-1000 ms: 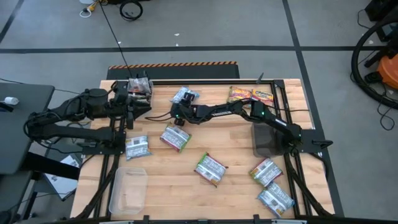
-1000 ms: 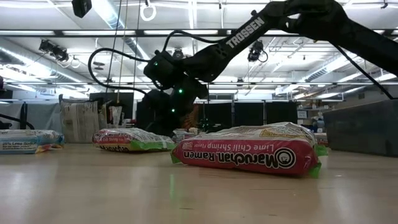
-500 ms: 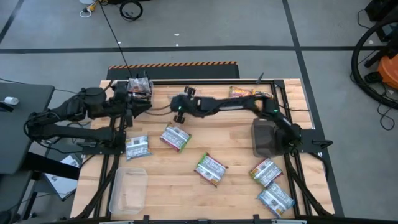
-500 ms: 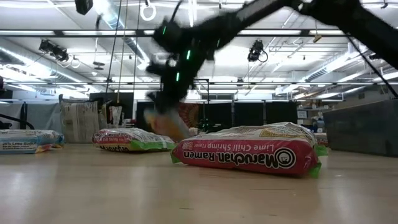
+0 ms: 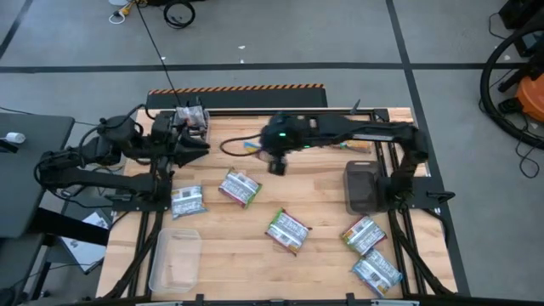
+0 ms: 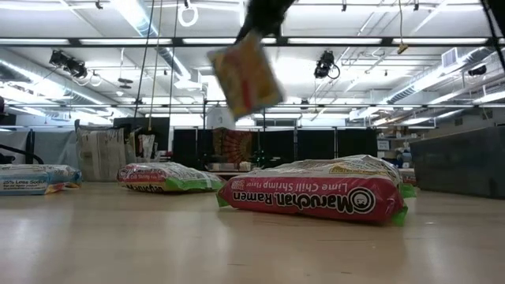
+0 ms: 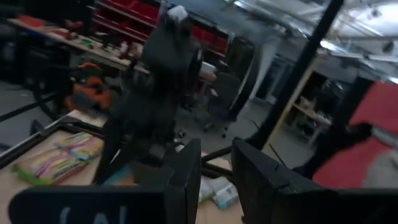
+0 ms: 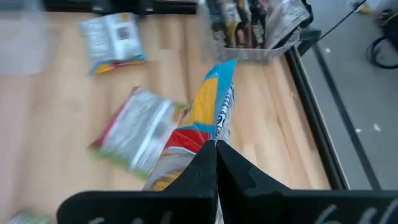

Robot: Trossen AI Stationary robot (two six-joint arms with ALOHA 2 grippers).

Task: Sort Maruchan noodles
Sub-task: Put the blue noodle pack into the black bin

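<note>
Overhead, right gripper [image 8: 214, 148] pressed together on the edge of a yellow-red-blue Maruchan packet [image 8: 211, 118], carried in the air above the far middle of the bench [image 5: 323, 255]; same packet hanging tilted, high in the low view [image 6: 245, 75]. Left gripper [image 7: 216, 163] at the far left, just beside a clear bin [image 5: 192, 118] stuffed with packets, fingers [image 7: 186, 177] slightly apart with nothing visible between them. Flat on the wooden bench: a blue-white packet [image 5: 188, 201] at the left, a green-white packet [image 5: 240, 188] just right of it, another green-white packet [image 5: 287, 230] near the middle, and two more packets [image 5: 369, 252] toward the near right corner. An empty clear bin [image 5: 176, 258] at the near left, a dark bin [image 5: 361, 189] at the right. Closest in the low view, a Lime Chili Shrimp packet [image 6: 313, 193].
</note>
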